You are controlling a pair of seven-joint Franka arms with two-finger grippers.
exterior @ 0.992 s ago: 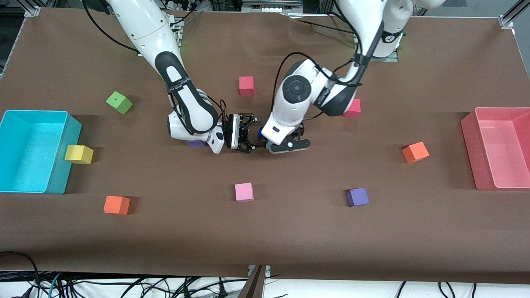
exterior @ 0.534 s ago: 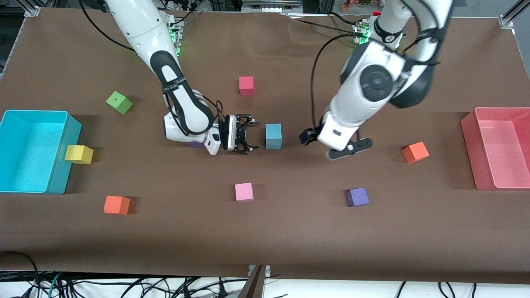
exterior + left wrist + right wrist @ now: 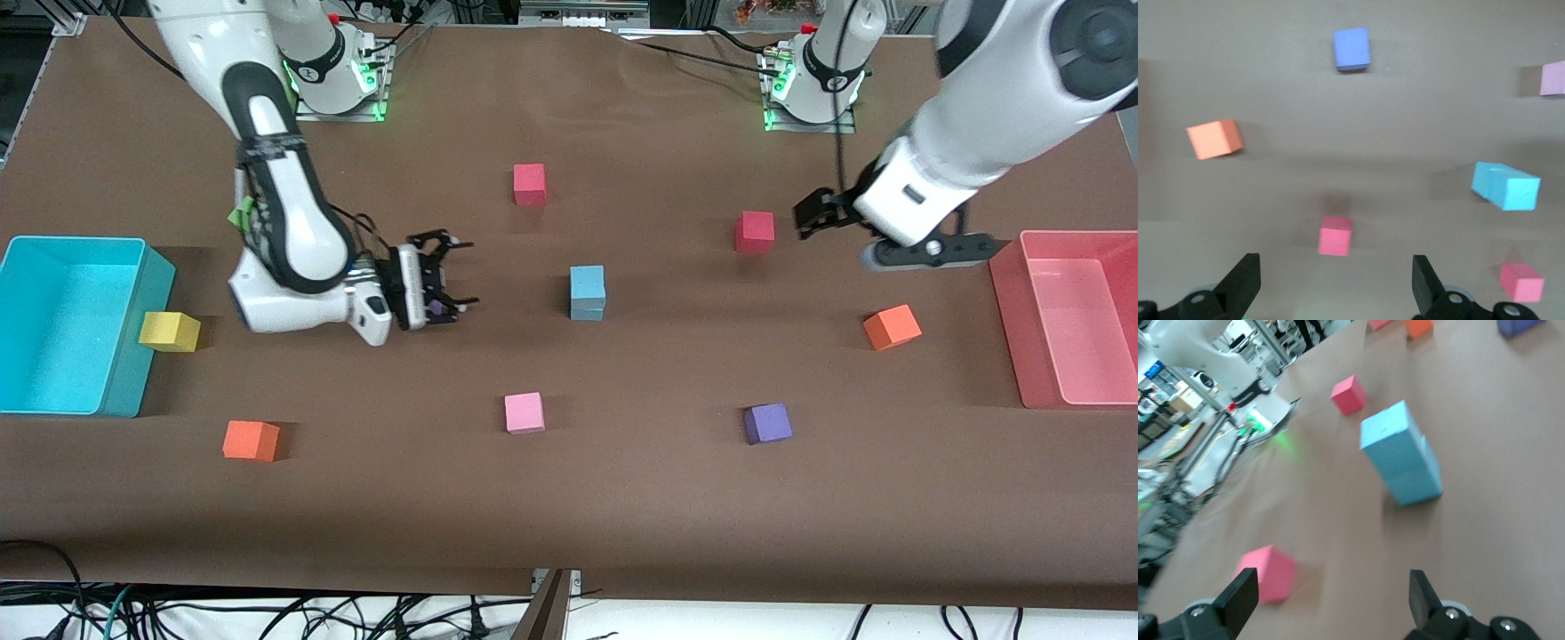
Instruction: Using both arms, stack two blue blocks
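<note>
The work surface is a brown matte table covering (image 3: 622,516), flat across the whole front view, with faint creases near the arm bases. Cables lie along the table edge at 6 o'clock, and aluminium frame members show at the corners at 11 and 1 o'clock. The base plates of both arms show green lights at 12 o'clock.

The two blue blocks (image 3: 587,292) stand stacked one on the other at the centre of the table, upper block resting squarely on the lower. The stack also appears in the left wrist view (image 3: 1507,186) and the right wrist view (image 3: 1401,453).

The right gripper (image 3: 444,280) is at 9 o'clock from the stack, well apart from it, fingers spread wide and holding nothing. A purple cube (image 3: 435,308) shows just at its fingers. The left gripper (image 3: 822,213) is at 2 o'clock from the stack, over the table near a red cube (image 3: 755,231), fingers spread wide and empty.

A cyan bin (image 3: 76,324) sits at the 9 o'clock edge with a yellow cube (image 3: 169,331) touching its wall. A pink bin (image 3: 1071,316) sits at the 3 o'clock edge. An orange cube (image 3: 892,326) lies between the stack and the pink bin.
</note>
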